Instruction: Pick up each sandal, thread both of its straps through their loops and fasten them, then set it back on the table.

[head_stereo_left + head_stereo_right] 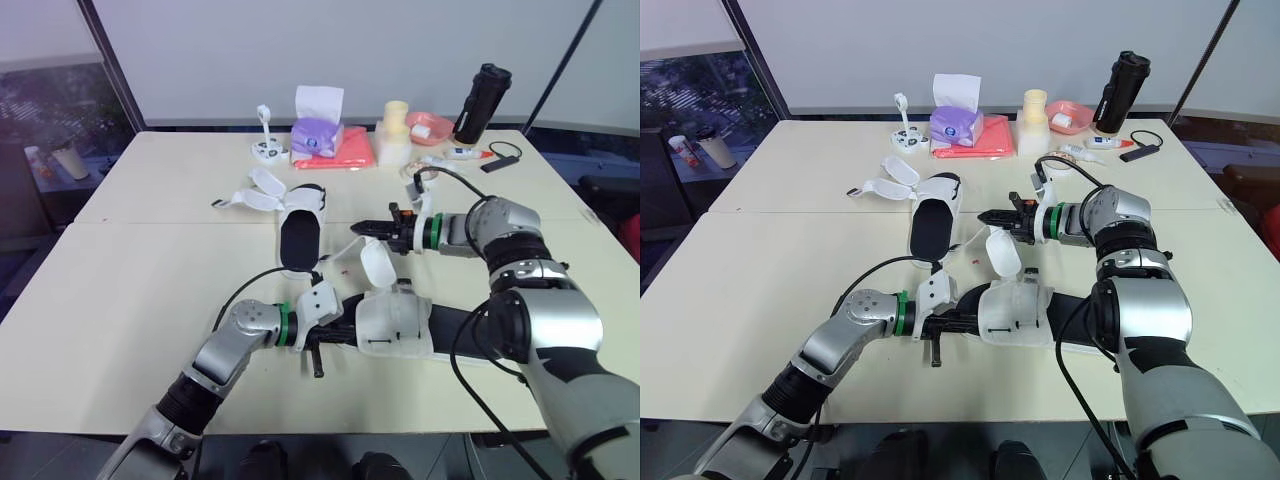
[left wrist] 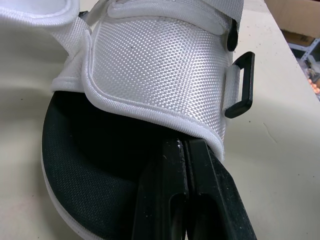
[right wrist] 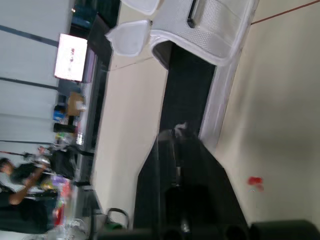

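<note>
Left gripper (image 2: 186, 146): fingers pressed together, clamped on the near sandal (image 1: 395, 322) at the edge of its white upper. I read this as an anchor grip. It steadies the sandal, which rests near the front of the table (image 1: 120, 290), so the other arm can work the straps. A black loop (image 2: 241, 85) sits on the side of the upper, just beyond the clamp, with nothing through it.

Right gripper (image 1: 360, 229): narrow, fingers together, reaching in level over the table from the right. One loose strap (image 1: 377, 262) stands up from the near sandal, its tip just below that gripper. I cannot tell whether the tip is caught or only close. My judgement: the strap is raised so it can be led to the loop, and the other strap looks fastened.

Far sandal (image 1: 298, 235): lies mid-table with its straps splayed open, near the right gripper but apart from it. Not yet dealt with, I judge.
</note>
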Robot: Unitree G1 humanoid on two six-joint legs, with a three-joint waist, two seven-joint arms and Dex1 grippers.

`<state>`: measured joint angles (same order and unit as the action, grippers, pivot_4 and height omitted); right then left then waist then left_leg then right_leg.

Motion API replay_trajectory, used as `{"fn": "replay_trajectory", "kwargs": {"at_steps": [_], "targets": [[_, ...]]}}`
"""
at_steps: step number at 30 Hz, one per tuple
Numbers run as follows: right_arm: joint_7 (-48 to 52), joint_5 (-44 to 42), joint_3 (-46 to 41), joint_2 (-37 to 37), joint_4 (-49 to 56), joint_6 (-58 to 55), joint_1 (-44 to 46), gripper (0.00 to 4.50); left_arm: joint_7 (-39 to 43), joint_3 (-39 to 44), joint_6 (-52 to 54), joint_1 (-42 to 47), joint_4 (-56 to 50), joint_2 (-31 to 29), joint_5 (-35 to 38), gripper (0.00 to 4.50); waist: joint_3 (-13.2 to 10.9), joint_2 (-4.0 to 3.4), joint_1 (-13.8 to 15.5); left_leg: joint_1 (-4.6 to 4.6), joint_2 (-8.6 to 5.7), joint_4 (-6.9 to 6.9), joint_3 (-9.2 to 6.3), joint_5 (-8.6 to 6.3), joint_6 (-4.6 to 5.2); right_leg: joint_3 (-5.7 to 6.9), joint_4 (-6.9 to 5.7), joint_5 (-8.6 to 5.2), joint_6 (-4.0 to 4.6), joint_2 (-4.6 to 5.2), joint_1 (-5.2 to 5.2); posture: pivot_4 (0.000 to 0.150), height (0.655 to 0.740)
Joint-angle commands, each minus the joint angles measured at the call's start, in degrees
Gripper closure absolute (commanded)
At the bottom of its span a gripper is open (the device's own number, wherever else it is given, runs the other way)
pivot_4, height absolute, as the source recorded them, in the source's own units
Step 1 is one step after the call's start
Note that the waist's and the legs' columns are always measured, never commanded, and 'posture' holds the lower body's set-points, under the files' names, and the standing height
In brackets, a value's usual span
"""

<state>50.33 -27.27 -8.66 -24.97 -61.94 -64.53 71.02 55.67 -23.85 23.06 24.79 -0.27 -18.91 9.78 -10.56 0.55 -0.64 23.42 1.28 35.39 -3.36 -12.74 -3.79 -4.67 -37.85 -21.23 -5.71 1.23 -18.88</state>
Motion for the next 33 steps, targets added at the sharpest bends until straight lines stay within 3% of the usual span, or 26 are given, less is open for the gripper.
{"fn": "replay_trajectory", "kwargs": {"at_steps": [1, 3, 6, 11, 13, 23, 33], "targets": [[2.0, 2.5, 0.7, -1.5, 2.8, 6.3, 0.7, 4.45, -1.3, -4.0, 2.5, -3.5, 5.2, -0.6, -3.6, 4.50, 0.0, 0.00, 0.0, 0.00, -0.04, 0.00, 0.00, 0.00, 0.00, 0.00, 0.00, 0.00, 0.00, 0.01, 0.00, 0.150, 0.7400], [3.4, 3.1, 0.2, -2.3, 2.6, 10.5, 0.8, 4.45, -1.3, -4.1, 2.4, -3.5, 5.2, -0.5, -3.6, 4.50, 0.0, 0.00, 0.0, 0.00, -0.08, 0.00, -0.02, 0.00, 0.00, 0.02, 0.00, 0.00, -0.01, 0.05, 0.01, 0.150, 0.7400], [9.0, 4.0, 1.2, -3.8, 3.3, 13.9, 0.5, 3.59, -1.3, -4.2, 2.3, -3.5, 5.3, -0.2, -3.6, 4.50, 0.0, 0.00, 0.0, 0.00, -0.28, 0.00, -0.03, 0.00, 0.00, 0.06, 0.00, -0.03, -0.06, 0.22, 0.02, 0.150, 0.7400], [16.3, 7.3, 4.9, -6.0, 3.5, 15.8, -0.1, 0.92, -1.4, -4.0, 2.3, -3.6, 5.6, 0.0, -3.4, 4.50, 0.0, 0.00, 0.0, 0.00, -0.36, 0.00, -0.04, 0.01, 0.00, 0.06, 0.00, -0.05, -0.11, 0.31, 0.06, 0.150, 0.7400], [20.5, 8.3, 6.9, -7.2, 3.3, 14.2, -0.3, 0.07, -1.5, -3.9, 2.4, -3.6, 5.6, 0.1, -3.4, 4.50, 0.0, 0.00, 0.0, 0.00, -0.36, 0.00, -0.05, 0.01, 0.00, 0.08, 0.00, -0.05, -0.11, 0.32, 0.07, 0.150, 0.7400], [26.1, 11.3, 9.9, -10.7, 2.6, 10.5, -2.7, 0.07, -2.4, -2.9, 3.0, -4.4, 5.0, 0.1, -2.9, 4.50, 0.0, 0.00, 0.0, -0.01, -0.37, 0.02, -0.07, 0.01, 0.00, 0.09, 0.00, -0.05, -0.11, 0.35, 0.10, 0.150, 0.7400], [27.1, 8.3, 8.2, -7.3, 4.1, 3.7, -3.5, 0.07, -2.6, -2.5, 3.3, -4.4, 5.0, 0.0, -2.6, 4.50, 0.0, -0.03, -0.1, -0.03, -0.36, 0.02, -0.08, 0.01, 0.00, 0.09, 0.00, -0.05, -0.11, 0.34, 0.12, 0.150, 0.7400]]}}
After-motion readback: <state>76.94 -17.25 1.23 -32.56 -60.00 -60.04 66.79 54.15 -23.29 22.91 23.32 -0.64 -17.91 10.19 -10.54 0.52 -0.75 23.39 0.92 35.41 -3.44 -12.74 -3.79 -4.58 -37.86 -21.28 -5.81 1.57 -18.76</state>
